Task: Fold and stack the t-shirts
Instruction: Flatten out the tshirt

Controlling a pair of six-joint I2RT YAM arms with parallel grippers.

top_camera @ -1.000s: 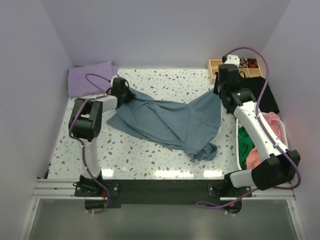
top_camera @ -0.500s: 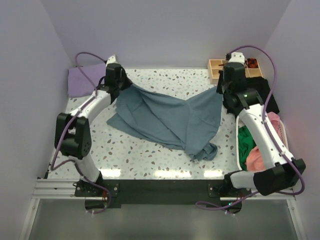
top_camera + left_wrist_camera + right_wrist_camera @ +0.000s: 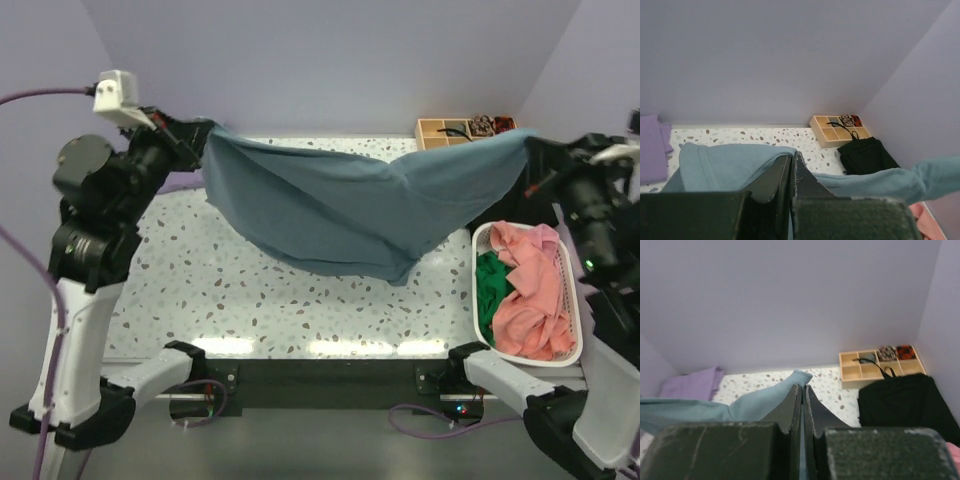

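The slate-blue t-shirt hangs spread in the air between my two arms, its lower edge sagging towards the speckled table. My left gripper is shut on its left top corner, and the cloth drapes over the left finger in the left wrist view. At the right top corner my right gripper is shut too, with cloth trailing left from its closed jaws. A lavender-purple t-shirt lies at the back left of the table. Salmon-pink t-shirts lie in the basket.
A white basket at the right edge holds pink and green cloth. A wooden compartment box stands at the back right, with a black garment just in front of it. Walls close in on three sides.
Both arms have risen high off the table and spread apart, lifting the slate-blue t-shirt into the air. The left gripper has shut on its corner.
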